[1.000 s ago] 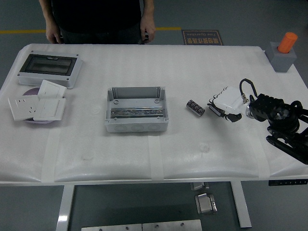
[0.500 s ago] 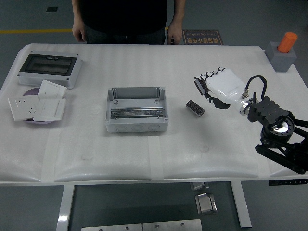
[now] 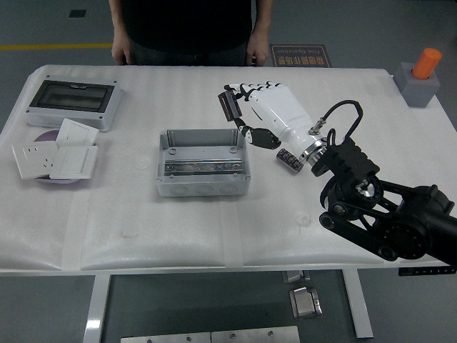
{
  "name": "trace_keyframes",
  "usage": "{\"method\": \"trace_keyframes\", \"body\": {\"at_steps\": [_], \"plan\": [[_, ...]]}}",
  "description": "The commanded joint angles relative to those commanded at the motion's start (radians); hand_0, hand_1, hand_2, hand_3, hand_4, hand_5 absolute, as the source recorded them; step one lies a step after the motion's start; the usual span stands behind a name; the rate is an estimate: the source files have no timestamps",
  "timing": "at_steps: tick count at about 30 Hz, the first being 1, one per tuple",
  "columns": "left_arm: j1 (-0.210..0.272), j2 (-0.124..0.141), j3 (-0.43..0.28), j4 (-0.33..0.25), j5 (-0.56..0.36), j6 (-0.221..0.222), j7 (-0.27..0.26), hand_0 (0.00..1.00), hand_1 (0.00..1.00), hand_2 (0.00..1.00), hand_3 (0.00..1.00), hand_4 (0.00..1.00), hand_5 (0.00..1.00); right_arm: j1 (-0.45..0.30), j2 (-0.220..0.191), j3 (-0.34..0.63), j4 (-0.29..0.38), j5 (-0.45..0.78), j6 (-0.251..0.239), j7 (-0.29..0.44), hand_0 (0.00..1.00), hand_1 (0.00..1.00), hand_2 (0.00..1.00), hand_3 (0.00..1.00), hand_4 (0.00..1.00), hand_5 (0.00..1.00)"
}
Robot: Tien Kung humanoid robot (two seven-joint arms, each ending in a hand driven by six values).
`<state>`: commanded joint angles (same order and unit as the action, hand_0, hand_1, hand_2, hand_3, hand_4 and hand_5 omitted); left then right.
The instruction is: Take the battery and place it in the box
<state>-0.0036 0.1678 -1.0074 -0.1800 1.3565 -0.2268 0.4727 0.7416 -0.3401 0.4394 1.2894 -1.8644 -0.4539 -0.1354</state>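
Note:
A small dark cylinder lies on the white table just right of the open grey box (image 3: 202,163). My right hand (image 3: 239,118), white with black fingertips, hovers over the box's far right corner. Its fingers hold the battery, a small dark block. The wrist and black arm (image 3: 371,207) pass over the cylinder and hide its right end. My left hand does not show.
A closed enclosure with a dark lid (image 3: 71,102) sits at the far left, with white wall sockets on a purple plate (image 3: 53,156) in front of it. An orange cylinder on a grey block (image 3: 421,75) stands far right. A person's hands (image 3: 255,57) rest at the far edge.
My right hand has swept left and away from me, from right of the cylinder, past it, to above the box's far right corner. The battery has moved with my hand; the cylinder has stayed in place.

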Motion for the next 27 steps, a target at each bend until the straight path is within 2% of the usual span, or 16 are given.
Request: {"method": "trace_keyframes", "body": {"at_steps": [4, 5, 10, 11, 16, 17, 22, 23, 27], "plan": [[0.0, 0.001, -0.006, 0.0, 0.005, 0.0, 0.002, 0.657, 0.685, 0.531, 0.615, 0.503, 0.526, -0.008, 0.027, -0.028, -0.031, 0.091, 0.046, 0.014, 0.698, 0.635, 0.611, 0.574, 0.301, 0.068], [0.001, 0.001, -0.007, 0.0, 0.006, 0.0, 0.002, 0.657, 0.685, 0.531, 0.616, 0.504, 0.526, -0.009, 0.032, -0.033, -0.036, 0.111, 0.056, 0.014, 0.697, 0.637, 0.615, 0.583, 0.338, 0.086], [0.0, 0.002, -0.007, 0.0, 0.004, 0.006, -0.002, 0.657, 0.685, 0.531, 0.616, 0.504, 0.526, -0.004, 0.045, -0.045, -0.052, 0.152, 0.086, 0.009, 0.697, 0.637, 0.615, 0.583, 0.338, 0.086], [0.0, 0.002, -0.007, 0.0, 0.004, 0.006, -0.003, 0.657, 0.685, 0.529, 0.615, 0.503, 0.525, -0.002, 0.047, -0.047, -0.054, 0.155, 0.09, 0.009, 0.76, 0.696, 0.694, 0.69, 0.645, 0.284], [-0.004, 0.002, -0.005, 0.0, 0.003, 0.008, -0.005, 0.657, 0.685, 0.529, 0.615, 0.503, 0.525, 0.006, 0.056, -0.056, -0.063, 0.158, 0.106, 0.007, 0.76, 0.696, 0.694, 0.69, 0.645, 0.284], [-0.004, 0.002, -0.005, 0.0, 0.003, 0.008, -0.005, 0.657, 0.683, 0.526, 0.614, 0.503, 0.526, 0.007, 0.057, -0.058, -0.064, 0.156, 0.107, 0.006, 0.998, 0.886, 0.905, 0.998, 0.955, 0.53], [-0.005, 0.002, -0.005, 0.0, 0.004, 0.008, -0.003, 0.657, 0.683, 0.526, 0.614, 0.503, 0.526, 0.013, 0.056, -0.074, -0.069, 0.144, 0.115, -0.001, 0.998, 0.886, 0.905, 0.998, 0.955, 0.53], [-0.005, 0.002, -0.005, 0.0, 0.004, 0.007, -0.003, 0.657, 0.683, 0.52, 0.61, 0.497, 0.524, 0.013, 0.056, -0.077, -0.069, 0.142, 0.116, -0.002, 0.998, 0.912, 0.95, 0.998, 0.998, 0.615], [-0.006, 0.003, -0.004, 0.0, 0.004, 0.008, -0.004, 0.657, 0.683, 0.52, 0.61, 0.497, 0.524, 0.021, 0.048, -0.084, -0.068, 0.138, 0.116, -0.003, 0.998, 0.912, 0.95, 0.998, 0.998, 0.615]]}}
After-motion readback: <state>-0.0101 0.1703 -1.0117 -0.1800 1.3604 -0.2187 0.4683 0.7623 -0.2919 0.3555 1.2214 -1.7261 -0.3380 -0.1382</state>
